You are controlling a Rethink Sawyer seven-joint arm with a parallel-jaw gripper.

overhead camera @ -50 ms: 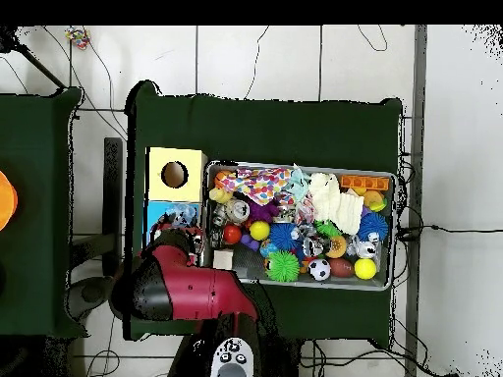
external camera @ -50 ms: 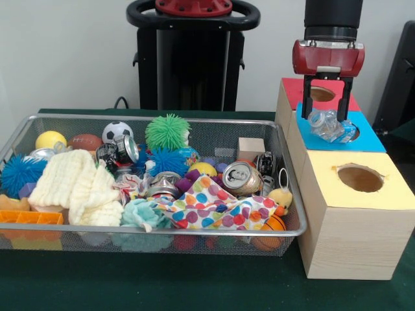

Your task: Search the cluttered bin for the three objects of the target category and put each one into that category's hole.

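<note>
- Front view: gripper (external camera @ -50 ms: 327,120) hangs over the blue-topped box (external camera @ -50 ms: 369,137), fingers open around a crumpled clear plastic bottle (external camera @ -50 ms: 329,126), bottle resting on the blue top.
- The hole in the blue top is mostly hidden behind the bottle; only a sliver shows at its right side. Bottle not yet inside, looks like getting it in is the step in hand.
- Three boxes in a row beside the bin: red-topped box (external camera @ -50 ms: 295,91) at the back, blue in the middle, yellow-topped box (external camera @ -50 ms: 382,191) nearest, its round hole open and nothing visible in it.
- Wire mesh bin (external camera @ -50 ms: 194,234) is full: crushed silver can (external camera @ -50 ms: 240,178), polka-dot cloth (external camera @ -50 ms: 220,206), cream towel (external camera @ -50 ms: 74,184), green spiky ball (external camera @ -50 ms: 167,132), soccer ball (external camera @ -50 ms: 117,131), wooden cube (external camera @ -50 ms: 250,148), orange tray-like toy (external camera @ -50 ms: 29,218).
- Overhead view: red arm (overhead camera @ -50 ms: 192,287) reaches in from the bottom and covers the red top and part of the blue; bottle visible over the blue top, gripper just below it.
- Yellow box and its hole are clear in this view, right beside the bin's end.
- Progress, as a judgement: one target item is released at its hole but not yet inside. Cannot tell how many already went in. Can't see any other plastic bottle in the clutter, though cloths could hide some, so more searching is likely left.
</note>
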